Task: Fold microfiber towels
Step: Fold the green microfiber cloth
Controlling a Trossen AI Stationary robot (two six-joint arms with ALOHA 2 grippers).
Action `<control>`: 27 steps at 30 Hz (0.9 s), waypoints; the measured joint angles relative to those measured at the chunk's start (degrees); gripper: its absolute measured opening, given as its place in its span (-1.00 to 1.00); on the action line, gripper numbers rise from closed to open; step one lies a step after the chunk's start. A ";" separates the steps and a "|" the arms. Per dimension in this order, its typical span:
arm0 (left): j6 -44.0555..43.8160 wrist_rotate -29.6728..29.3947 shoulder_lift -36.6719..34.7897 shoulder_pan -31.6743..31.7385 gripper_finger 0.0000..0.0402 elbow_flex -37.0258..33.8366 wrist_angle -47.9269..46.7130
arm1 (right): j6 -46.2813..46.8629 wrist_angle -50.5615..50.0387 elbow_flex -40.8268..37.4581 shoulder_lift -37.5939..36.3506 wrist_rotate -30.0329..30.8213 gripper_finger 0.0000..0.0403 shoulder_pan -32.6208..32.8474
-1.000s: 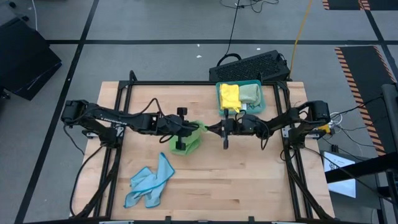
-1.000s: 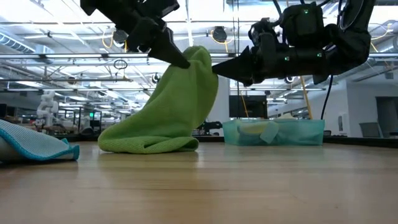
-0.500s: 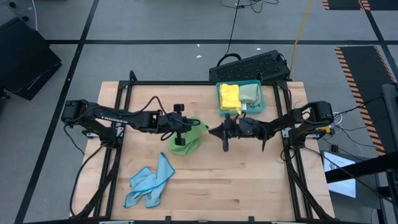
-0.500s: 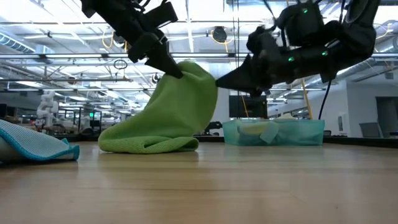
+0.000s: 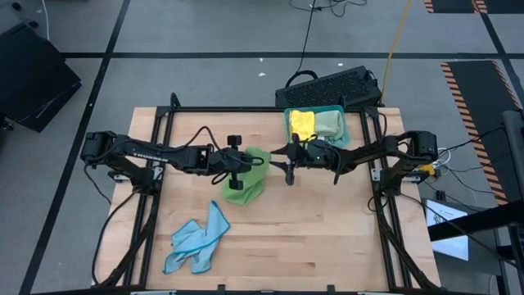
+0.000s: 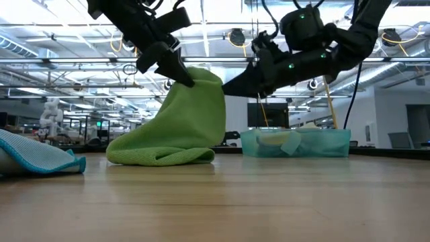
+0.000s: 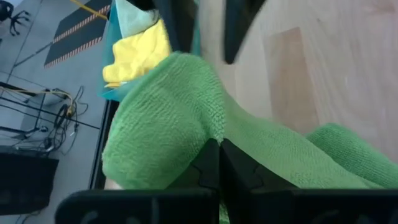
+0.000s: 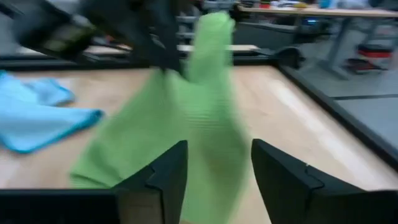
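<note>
Scene: a wooden table inside a black frame, two dark arms meeting over its middle, seen from above and from table height.
Left gripper: raised above the table, fingers pinched tight on a top corner of the bright green towel; the left wrist view shows the two dark fingers pressed together with green cloth bunched around them.
Bright green towel: hangs from that pinch in a tall peak, its lower part heaped on the wood near the table's centre; in the high view it lies just right of the left gripper, as a folded green mound.
Right gripper: in the air just beside the towel's peak, on the tray side; its fingers stand apart in the right wrist view, with nothing between them and the green cloth hanging ahead. In the high view it sits between towel and tray.
Light blue towel: crumpled and unfolded near the front-left of the table, well apart from both grippers; its edge shows at the left of the low view.
Teal tray: at the back of the table, right of centre, holding a yellow towel and a pale green towel side by side.
Beyond the table: a black case with a handle lies on the floor behind the tray.
</note>
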 joint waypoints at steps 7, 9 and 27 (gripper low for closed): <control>-3.30 0.00 0.00 0.51 -0.97 0.00 -4.31 | -1.60 -0.16 0.00 0.00 -2.08 -0.14 -0.03; -3.92 1.20 0.00 0.92 -0.97 0.00 -3.98 | 0.25 -0.01 0.00 0.00 -3.27 -0.17 -0.03; -1.37 11.51 0.61 0.96 -0.97 -4.51 9.58 | 1.96 1.31 0.00 0.00 -3.59 -0.97 3.14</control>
